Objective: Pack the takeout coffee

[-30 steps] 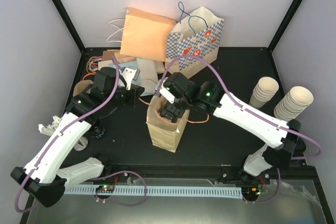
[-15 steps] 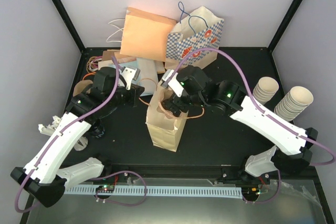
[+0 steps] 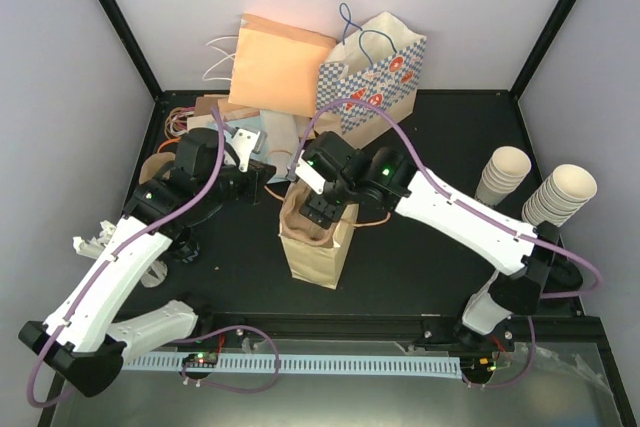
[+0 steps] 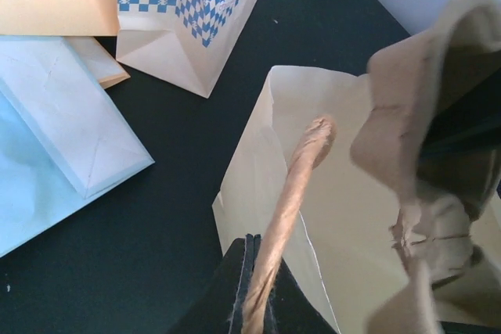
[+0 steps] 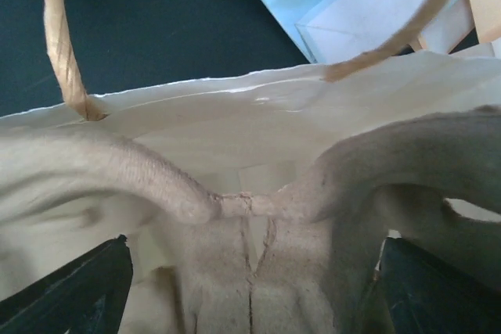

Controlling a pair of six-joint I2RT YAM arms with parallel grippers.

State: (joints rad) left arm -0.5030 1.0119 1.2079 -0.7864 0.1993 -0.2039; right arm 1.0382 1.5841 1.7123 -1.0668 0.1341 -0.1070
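Loading step. In the middle of the top view, the left gripper (image 4: 254,271) is clamped on the handle (image 4: 293,185) of the bag (image 3: 315,252). The right gripper (image 5: 250,291) sits in the bag's mouth, fingers apart around a pulp carrier (image 5: 235,205) (not pinching it yet). The coffee is hidden, probably inside. The next move calls for closing the right gripper on the carrier.
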